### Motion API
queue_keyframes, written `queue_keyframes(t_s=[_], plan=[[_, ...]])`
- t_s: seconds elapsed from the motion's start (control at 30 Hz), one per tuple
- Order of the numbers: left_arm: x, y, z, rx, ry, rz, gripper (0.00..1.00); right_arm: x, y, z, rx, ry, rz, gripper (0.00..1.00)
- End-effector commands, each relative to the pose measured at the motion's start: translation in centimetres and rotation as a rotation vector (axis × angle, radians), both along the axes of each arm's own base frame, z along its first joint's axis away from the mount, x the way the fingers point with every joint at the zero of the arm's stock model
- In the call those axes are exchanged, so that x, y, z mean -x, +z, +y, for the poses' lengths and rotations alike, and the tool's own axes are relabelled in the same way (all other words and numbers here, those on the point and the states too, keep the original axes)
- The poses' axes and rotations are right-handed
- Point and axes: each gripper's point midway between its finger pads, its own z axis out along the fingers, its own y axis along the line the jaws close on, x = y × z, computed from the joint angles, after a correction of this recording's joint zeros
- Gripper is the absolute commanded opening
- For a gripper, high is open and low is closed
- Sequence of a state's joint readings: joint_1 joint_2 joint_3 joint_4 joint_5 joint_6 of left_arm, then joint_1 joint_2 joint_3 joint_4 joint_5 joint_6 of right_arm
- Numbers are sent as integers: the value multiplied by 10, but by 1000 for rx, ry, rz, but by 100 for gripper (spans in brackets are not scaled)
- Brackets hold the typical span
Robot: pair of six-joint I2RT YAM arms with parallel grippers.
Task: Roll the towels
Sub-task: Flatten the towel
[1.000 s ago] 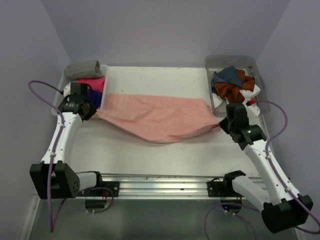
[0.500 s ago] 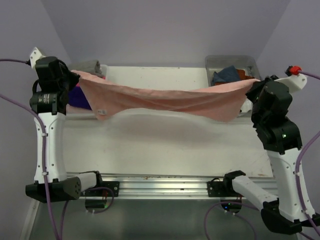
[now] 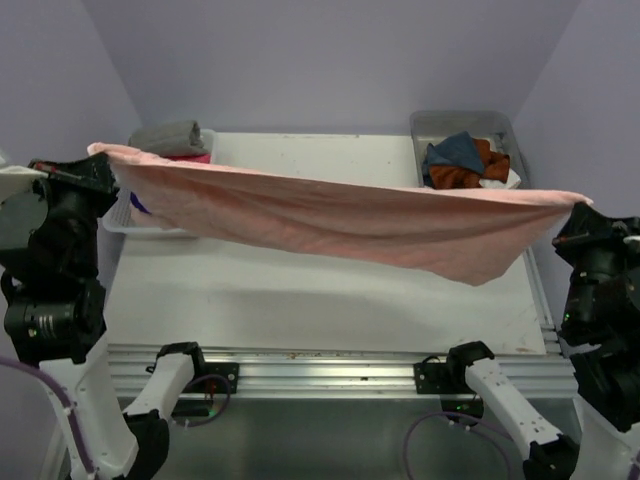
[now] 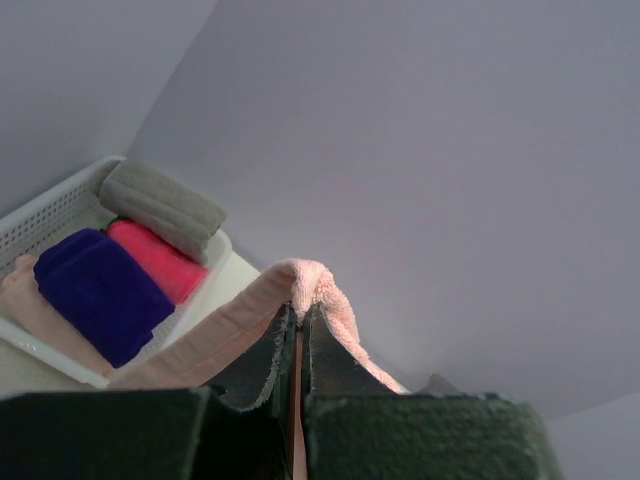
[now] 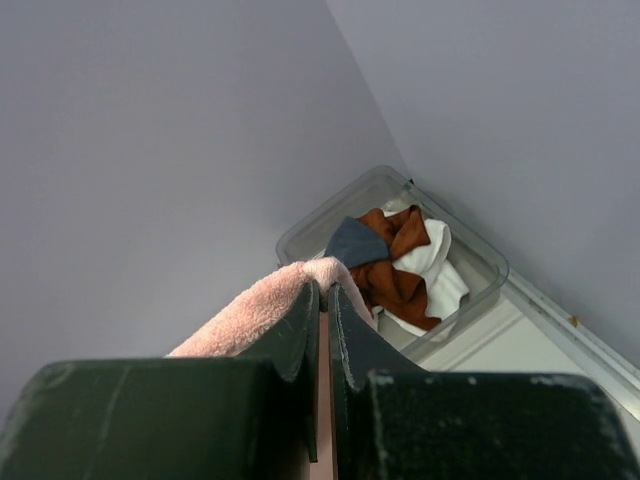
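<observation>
One towel [image 3: 340, 215] hangs stretched above the desk [image 3: 300, 300], its left end pinched in the left pincer [image 3: 100, 160] at the desk's left side and its right end in the right pincer [image 3: 578, 208] at the right side. Behind it, a basket [image 3: 150, 228] at the far left corner holds rolled towels [image 3: 170, 138] side by side. A bin [image 3: 432, 125] at the far right corner holds a heap of loose towels [image 3: 465, 160].

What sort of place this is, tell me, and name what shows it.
Probably a robot test cell, not a home: bare lilac walls box in a white table with the left arm and right arm bolted on, a basket of rolled towels and a clear bin of loose ones.
</observation>
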State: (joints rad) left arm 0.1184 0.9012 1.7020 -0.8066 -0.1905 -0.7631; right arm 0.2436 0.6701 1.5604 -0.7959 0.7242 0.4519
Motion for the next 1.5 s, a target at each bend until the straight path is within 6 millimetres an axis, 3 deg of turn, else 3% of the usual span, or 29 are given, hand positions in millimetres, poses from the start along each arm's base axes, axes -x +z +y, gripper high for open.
queue_keyframes(t_s=[0.0, 0.13, 0.27, 0.37, 0.4, 0.47, 0.5, 0.53, 0.57, 0.63, 0.77, 0.8, 0.83, 0.87, 0.9, 0.93, 0.97, 1.13, 1.27, 1.47], plan=[[43, 24, 10, -50, 76, -65, 0, 30, 0, -14, 20, -44, 11, 0], [68, 28, 9, -73, 88, -69, 0, 45, -7, -16, 15, -32, 27, 0], [60, 6, 8, -73, 73, -1, 0, 42, -22, -14, 18, -29, 79, 0], [34, -43, 7, -55, 45, 159, 0, 22, -51, -10, 36, -36, 185, 0], [22, -71, 8, -46, 36, 237, 0, 7, -71, -7, 53, -40, 254, 0], [7, -103, 9, -42, 24, 321, 0, -15, -91, 1, 57, -29, 308, 0], [-5, -136, 10, -32, 19, 396, 0, -36, -120, 7, 73, -23, 398, 0], [-15, -154, 11, -25, 13, 447, 0, -47, -133, 11, 76, -18, 432, 0], [-23, -190, 10, -9, 3, 528, 0, -62, -142, 15, 72, -15, 445, 0], [-44, -220, 10, 9, -9, 581, 0, -90, -186, 24, 88, -12, 572, 0], [-80, -293, 14, 54, -7, 713, 0, -136, -238, 36, 100, -15, 690, 0], [-92, -302, 14, 62, -11, 717, 0, -153, -243, 42, 102, -6, 686, 0], [-103, -325, 12, 84, -25, 782, 0, -163, -250, 44, 103, -6, 703, 0], [-111, -332, 13, 87, -27, 799, 0, -177, -272, 49, 116, -3, 771, 0], [-120, -333, 14, 87, -27, 806, 0, -189, -272, 52, 112, 0, 764, 0], [-126, -348, 16, 86, -23, 853, 0, -197, -278, 55, 109, 3, 773, 0], [-132, -347, 19, 81, -17, 856, 0, -210, -289, 58, 112, 6, 801, 0], [-140, -355, 26, 52, 8, 888, 0, -229, -302, 67, 94, 30, 827, 0], [-140, -355, 26, 46, -4, 888, 0, -226, -303, 63, 99, 26, 842, 0], [-110, -355, 24, 4, -24, 935, 0, -183, -306, 40, 98, 2, 888, 0]])
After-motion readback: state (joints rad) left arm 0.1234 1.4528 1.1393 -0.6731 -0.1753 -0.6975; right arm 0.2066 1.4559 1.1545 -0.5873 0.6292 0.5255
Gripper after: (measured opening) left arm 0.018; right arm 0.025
